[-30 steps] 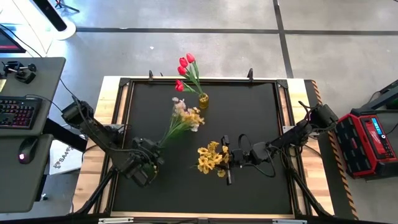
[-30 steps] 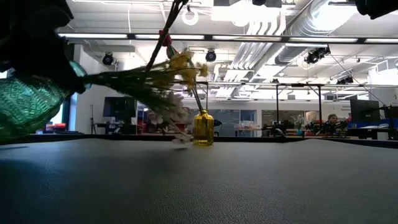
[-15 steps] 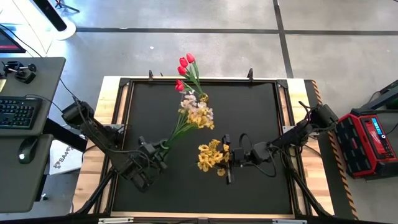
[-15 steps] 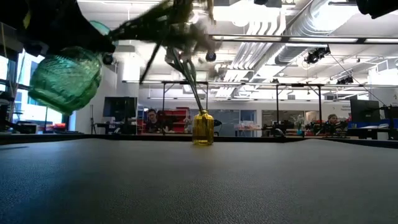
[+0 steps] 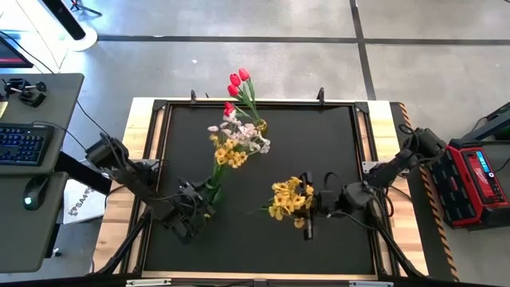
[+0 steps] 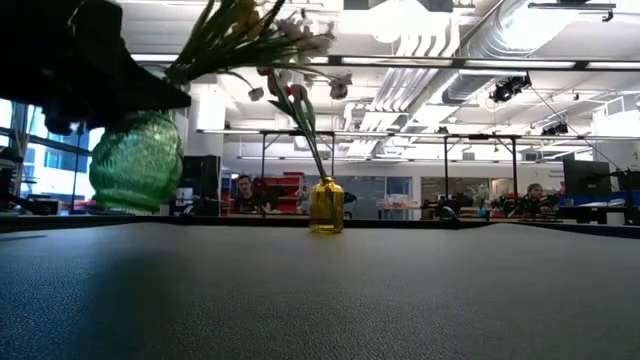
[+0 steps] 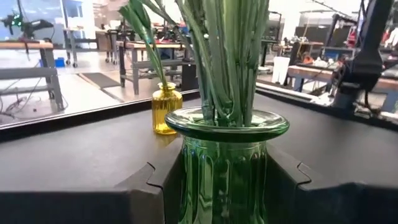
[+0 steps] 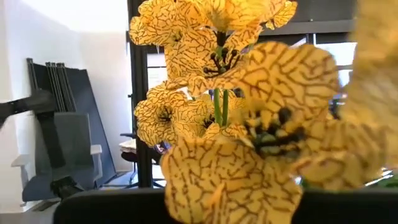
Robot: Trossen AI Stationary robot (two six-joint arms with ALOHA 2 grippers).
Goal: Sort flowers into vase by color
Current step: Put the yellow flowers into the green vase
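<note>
Left gripper (image 5: 194, 214) clamped on green vase (image 7: 225, 162), upright | right gripper (image 5: 312, 209) clamped on yellow flowers (image 5: 288, 197), stems upright

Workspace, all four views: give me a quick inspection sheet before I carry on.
Surface: black mat, bare around the vases.
Job's things: red tulips in yellow vase at the far edge; yellow and white flowers in green vase; loose yellow bunch.
Clutter: nothing seen.
Grippers: left gripper holds the green vase clear of the mat, upright; right gripper shut on the yellow bunch.
Cables: leads along both arms, off the mat.
Surroundings: desk with keyboard, red case, people at benches behind.
</note>
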